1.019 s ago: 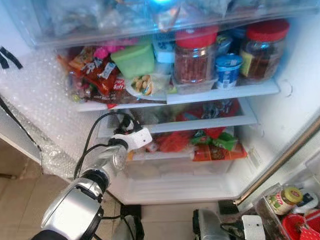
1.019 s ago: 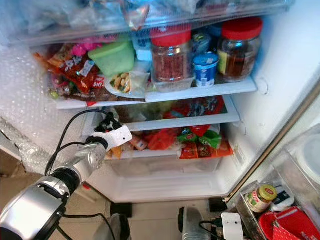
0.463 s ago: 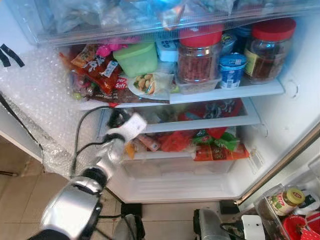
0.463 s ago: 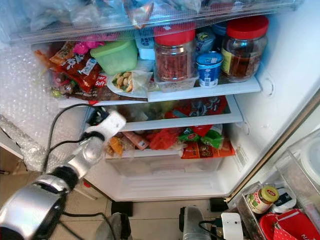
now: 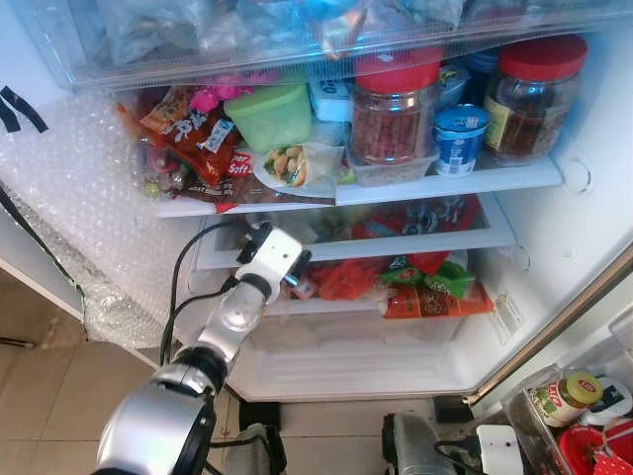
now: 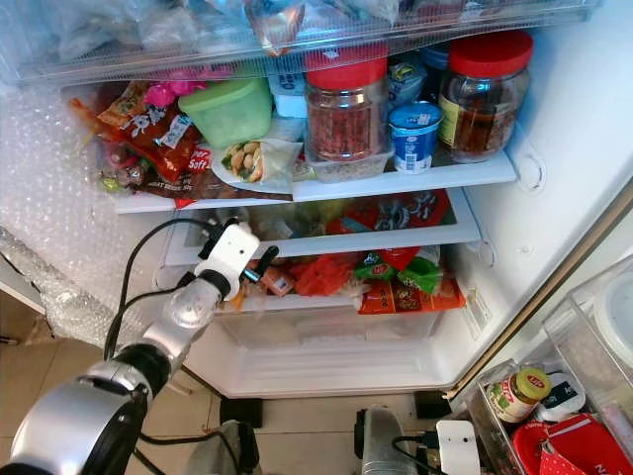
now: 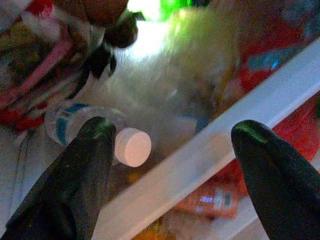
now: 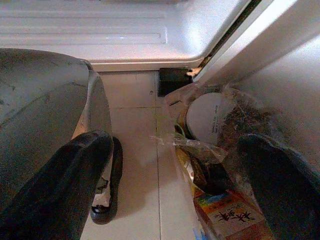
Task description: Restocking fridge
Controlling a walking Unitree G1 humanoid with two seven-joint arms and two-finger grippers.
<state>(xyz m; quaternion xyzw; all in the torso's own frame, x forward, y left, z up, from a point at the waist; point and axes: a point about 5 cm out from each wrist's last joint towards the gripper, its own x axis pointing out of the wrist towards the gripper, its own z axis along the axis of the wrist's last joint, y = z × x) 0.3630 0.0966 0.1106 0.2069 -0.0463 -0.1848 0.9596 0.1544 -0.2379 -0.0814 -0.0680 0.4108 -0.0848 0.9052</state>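
**Left gripper reaches into the fridge's middle shelf**

The open white fridge [image 5: 554,247] stands before the robot, its shelves crowded. The left gripper [image 5: 282,259], on its silver arm, is at the front edge of the white middle shelf [image 5: 396,244], its two black fingers [image 7: 90,150] spread wide with nothing between them. In the left wrist view, a small clear plastic bottle with a white cap [image 7: 127,146] and a blue band lies on its side on that shelf, its cap just beside one finger; whether it touches is unclear. The shelf's white front bar runs across between the fingers.

On the top shelf stand two clear jars with red lids [image 5: 391,114], a small blue-and-white yoghurt cup [image 5: 460,139] between them, a green plastic tub [image 5: 269,116] and red snack packets [image 5: 193,148]. Red and green packets [image 5: 425,282] fill the lower shelf.

The right gripper [image 8: 175,190] hangs low with its fingers wide apart and empty, above the tiled floor [image 8: 140,150], near a clear bin of groceries [image 5: 569,406] by the fridge door.
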